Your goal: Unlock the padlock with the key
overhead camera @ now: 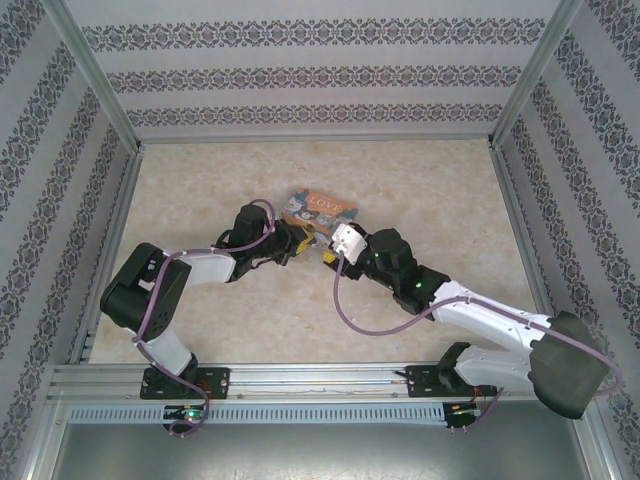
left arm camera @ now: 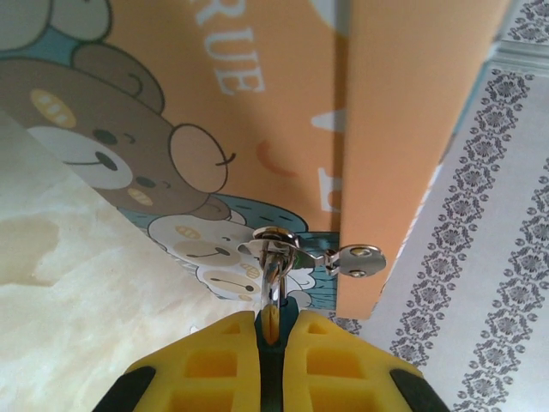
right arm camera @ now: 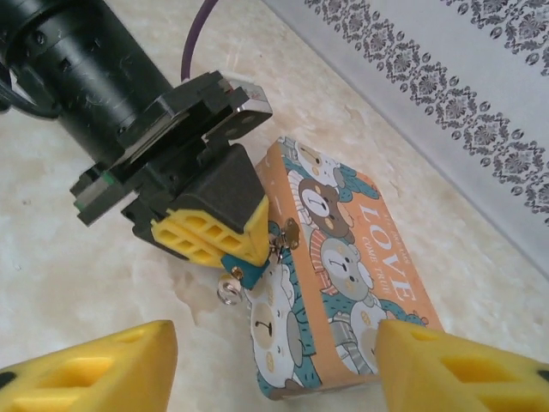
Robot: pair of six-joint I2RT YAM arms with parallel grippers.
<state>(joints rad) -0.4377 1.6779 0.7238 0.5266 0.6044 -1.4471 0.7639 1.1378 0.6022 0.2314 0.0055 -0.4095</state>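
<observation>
Yellow fingers (right arm camera: 86, 369) of the right gripper (right arm camera: 274, 365) sit at 7 and 5 o'clock in the right wrist view, spread wide with nothing between them. Beyond them, near the middle, the left gripper (right arm camera: 227, 249) is pinched tight on the padlock (right arm camera: 244, 268). Only a sliver of its teal body peeks out at the fingertips. The thin shackle passes through the hasp (right arm camera: 290, 233) on the side of the tin (right arm camera: 360, 283), which lies flat on the table (right arm camera: 86, 283).

I judge the padlock light, hard and smooth (so apt to slip or swivel on its shackle). It is best pinched across the flat faces of the body, as it is here, with the keyhole end left free. The key would be thin and stiff, and best taken by its broad head.

A small silver ring (right arm camera: 227, 293) lies at 7 o'clock of the padlock. Whether the key is attached to it I cannot tell, and the key itself I cannot make out. The left fingers leave the keyhole end uncovered. From above, both grippers meet at 6 o'clock of the tin, where everything is too small to read.
</observation>
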